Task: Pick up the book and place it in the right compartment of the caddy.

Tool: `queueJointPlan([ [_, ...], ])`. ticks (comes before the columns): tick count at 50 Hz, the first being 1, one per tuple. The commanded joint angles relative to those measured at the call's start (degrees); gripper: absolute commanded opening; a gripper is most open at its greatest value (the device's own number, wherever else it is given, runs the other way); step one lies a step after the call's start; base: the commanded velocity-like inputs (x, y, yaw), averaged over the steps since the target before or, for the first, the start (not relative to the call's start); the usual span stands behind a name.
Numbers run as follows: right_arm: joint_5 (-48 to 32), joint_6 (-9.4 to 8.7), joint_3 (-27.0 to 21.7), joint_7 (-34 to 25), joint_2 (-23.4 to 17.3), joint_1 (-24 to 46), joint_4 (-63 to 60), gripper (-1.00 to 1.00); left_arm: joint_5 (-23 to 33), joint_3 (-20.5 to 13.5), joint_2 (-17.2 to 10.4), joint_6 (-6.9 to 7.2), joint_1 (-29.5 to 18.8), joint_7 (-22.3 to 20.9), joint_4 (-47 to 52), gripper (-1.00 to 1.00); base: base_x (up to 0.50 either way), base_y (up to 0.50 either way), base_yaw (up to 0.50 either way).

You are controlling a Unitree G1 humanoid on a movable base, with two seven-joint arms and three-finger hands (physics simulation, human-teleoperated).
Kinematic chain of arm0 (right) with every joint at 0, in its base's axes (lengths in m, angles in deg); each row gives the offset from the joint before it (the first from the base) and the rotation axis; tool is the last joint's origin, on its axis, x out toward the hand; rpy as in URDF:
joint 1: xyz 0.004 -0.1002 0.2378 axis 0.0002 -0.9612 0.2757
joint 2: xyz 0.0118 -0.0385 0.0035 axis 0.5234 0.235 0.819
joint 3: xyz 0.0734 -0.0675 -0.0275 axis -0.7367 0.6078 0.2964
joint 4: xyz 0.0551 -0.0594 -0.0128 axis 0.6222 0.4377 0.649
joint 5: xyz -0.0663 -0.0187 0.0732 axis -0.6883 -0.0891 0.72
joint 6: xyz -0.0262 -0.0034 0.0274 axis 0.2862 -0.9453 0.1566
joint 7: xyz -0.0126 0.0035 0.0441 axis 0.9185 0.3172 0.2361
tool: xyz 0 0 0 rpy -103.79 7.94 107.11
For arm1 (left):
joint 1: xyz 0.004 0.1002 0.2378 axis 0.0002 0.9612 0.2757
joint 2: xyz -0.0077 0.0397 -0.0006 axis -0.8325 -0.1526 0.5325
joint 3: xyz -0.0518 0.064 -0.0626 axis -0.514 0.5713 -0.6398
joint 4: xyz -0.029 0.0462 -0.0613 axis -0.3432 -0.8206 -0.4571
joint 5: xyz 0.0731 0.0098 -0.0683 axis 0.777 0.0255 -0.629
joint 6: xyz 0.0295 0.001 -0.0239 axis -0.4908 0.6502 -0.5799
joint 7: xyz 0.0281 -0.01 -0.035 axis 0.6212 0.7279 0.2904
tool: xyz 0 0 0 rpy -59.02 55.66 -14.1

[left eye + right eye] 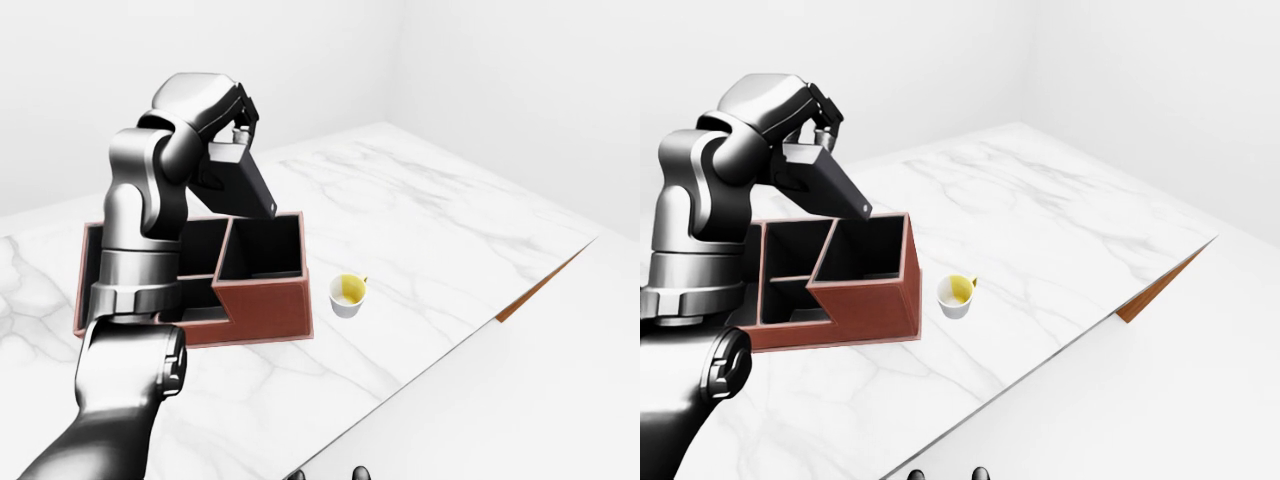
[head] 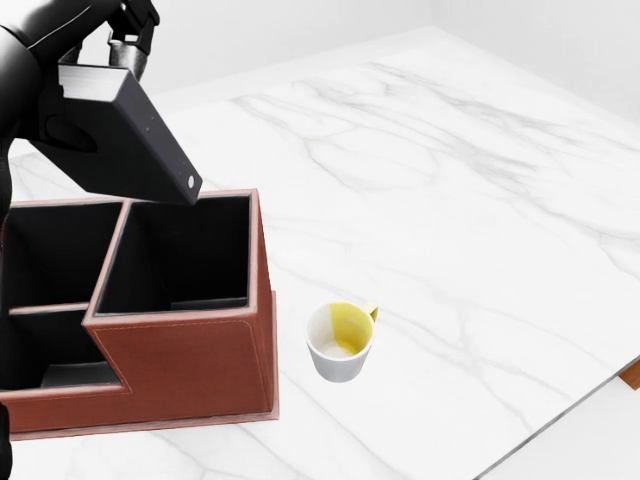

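Note:
My left hand is shut on the upper end of a dark grey book, seen at the top left of the head view. The book hangs tilted, its lower corner just above the far rim of the caddy's right compartment. The caddy is brown leather with a black inside and stands on the marble table. The left arm reaches over the caddy's left compartments and hides part of them. Two dark fingertips peek in at the bottom edge of the left-eye view; whether that hand is open does not show.
A small white cup with a yellow inside stands just right of the caddy. The white marble table stretches to the right and up. Its near edge runs diagonally with a brown side.

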Motion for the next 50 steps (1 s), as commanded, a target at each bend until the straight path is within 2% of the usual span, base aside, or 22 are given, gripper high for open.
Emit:
queueJointPlan([
  [1,0.3,0.00,0.0,0.0,-0.1,-0.1,-0.1,1.00,3.2,0.3,0.9,0.00,-1.6,3.9,-4.4,-1.00,0.00,0.00,0.00],
  [13,0.0,0.00,0.0,-0.2,-0.1,0.1,0.3,1.00,5.6,1.0,1.7,0.00,-2.6,6.9,-9.3,-1.00,0.00,0.00,0.00],
  [39,0.0,0.00,0.0,-0.2,0.1,0.1,-0.2,1.00,9.5,3.5,3.8,0.00,-5.8,17.8,-25.2,-1.00,0.00,0.00,0.00],
  [50,-0.1,0.00,0.0,-0.2,0.1,0.1,0.0,1.00,10.8,4.3,4.5,0.00,-6.6,20.3,-29.3,-1.00,0.00,0.00,0.00],
])
